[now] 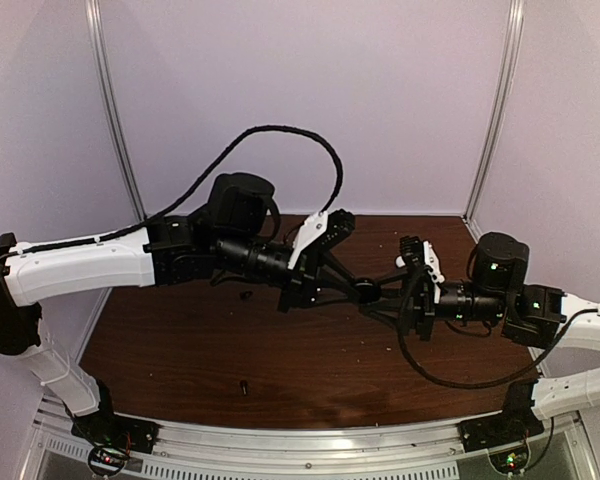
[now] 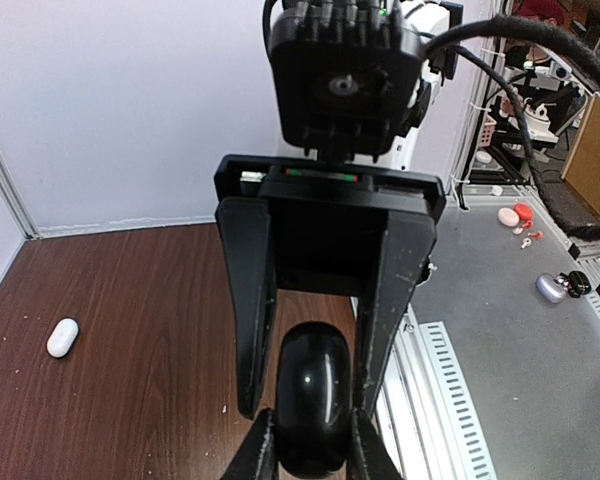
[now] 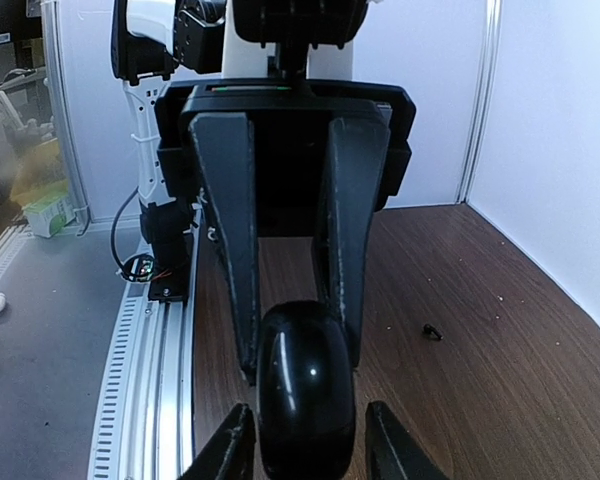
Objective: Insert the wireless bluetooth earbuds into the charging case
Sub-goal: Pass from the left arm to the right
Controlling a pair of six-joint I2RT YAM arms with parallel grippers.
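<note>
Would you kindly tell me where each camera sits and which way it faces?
Top external: above and behind the bases, looking down on the brown wooden table; the left arm and right arm show.
Left wrist: on the left arm, facing the right arm; the left gripper is shut on a glossy black oval object.
Right wrist: on the right arm, facing the left arm; the right gripper stands open around that object.
Shared: both wrist views show that object.
</note>
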